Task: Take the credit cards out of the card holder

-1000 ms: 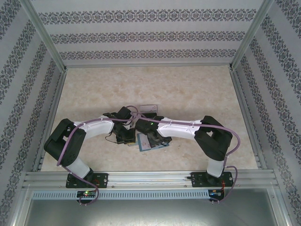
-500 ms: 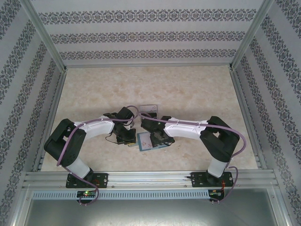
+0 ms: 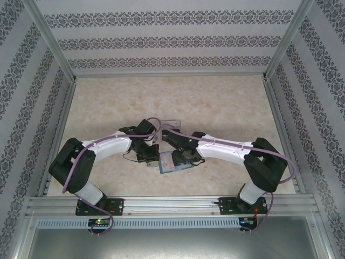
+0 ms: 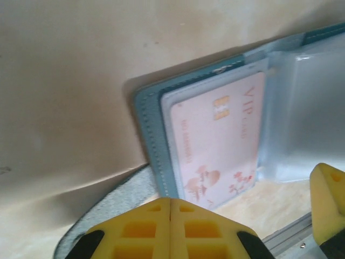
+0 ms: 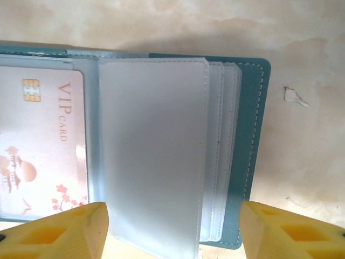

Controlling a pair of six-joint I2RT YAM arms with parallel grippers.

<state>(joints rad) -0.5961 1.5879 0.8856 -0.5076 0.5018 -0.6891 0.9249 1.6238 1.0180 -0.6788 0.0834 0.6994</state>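
The teal-blue card holder [image 3: 172, 164] lies open on the table between both arms. In the left wrist view, the card holder [image 4: 151, 135] has a pale pink VIP credit card [image 4: 215, 145] inside a clear sleeve. My left gripper [image 4: 170, 200] is shut, and its tips sit at the holder's near left edge with nothing visible between them. My right gripper [image 5: 172, 237] is open and straddles the holder's [image 5: 249, 145] loose clear sleeves [image 5: 153, 156]. The VIP credit card [image 5: 43, 145] is to their left. From above, the left gripper [image 3: 156, 158] is at the holder's left edge and the right gripper [image 3: 181, 158] is over the holder.
A grey card-like rectangle [image 3: 171, 123] lies on the table just behind the two wrists. A yellow finger [image 4: 329, 199] of the right gripper shows at the edge of the left wrist view. Patterned walls and aluminium rails [image 3: 161, 204] enclose the marble-look table [image 3: 215, 102].
The right arm has swung its elbow out to the right and stretched flatter, its gripper staying over the holder. The left arm has shifted only slightly.
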